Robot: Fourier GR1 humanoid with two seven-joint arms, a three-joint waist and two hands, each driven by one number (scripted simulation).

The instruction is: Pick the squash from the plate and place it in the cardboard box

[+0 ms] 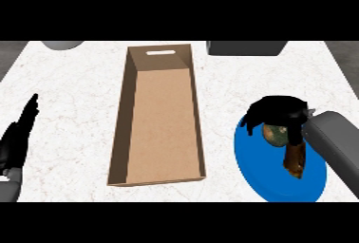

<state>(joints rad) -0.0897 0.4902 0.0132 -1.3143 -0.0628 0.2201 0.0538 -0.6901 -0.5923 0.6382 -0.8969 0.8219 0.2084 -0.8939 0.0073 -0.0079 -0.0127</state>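
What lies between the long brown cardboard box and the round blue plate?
Head view: only a bare strip of white marbled counter separates the long brown cardboard box from the round blue plate.

Blue plate (261, 176), brown cardboard box (163, 118), white speckled counter (77, 95), black hand (279, 111).

Bare counter (77, 118) beside open cardboard box (163, 123), blue plate (263, 178) near

The cardboard box (160, 118) lies lengthwise at the middle of the counter (70, 90). To its right, near the counter's front, sits the plate (256, 166), and the squash (291, 149) lies on it under the right hand (277, 114). The left hand (17, 135) rests left of the box, well apart. Behind the box, two objects (245, 47) sit at the counter's far edge, one off to each side.
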